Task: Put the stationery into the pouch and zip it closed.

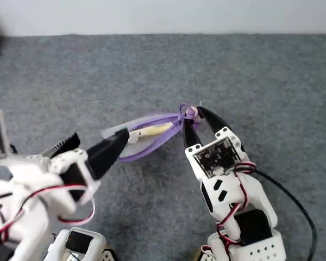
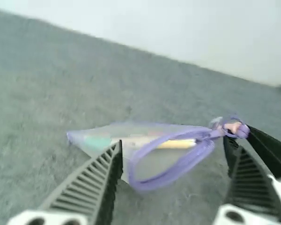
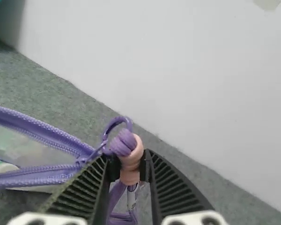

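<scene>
My right hand [image 3: 128, 161] pinches the zipper pull [image 3: 124, 141] tight; the pouch [image 1: 152, 137] stretches long toward my wide-open left hand [image 2: 173, 149].

The left arm [image 1: 38, 185] lies in the lower left of the high view, its white body slanting toward the upper right. The left gripper [image 1: 101, 136] is spread wide. One black finger [image 1: 106, 152] points to the upper right, and the ribbed one [image 1: 65, 144] is swung out to the left.

The right arm [image 1: 239, 206] rises from the lower right of the high view and leans up and to the left, with red and black wires looping along it. The right gripper [image 1: 193, 115] sits near the frame's centre, its jaws pinched together on a zipper pull [image 3: 126, 150].
</scene>
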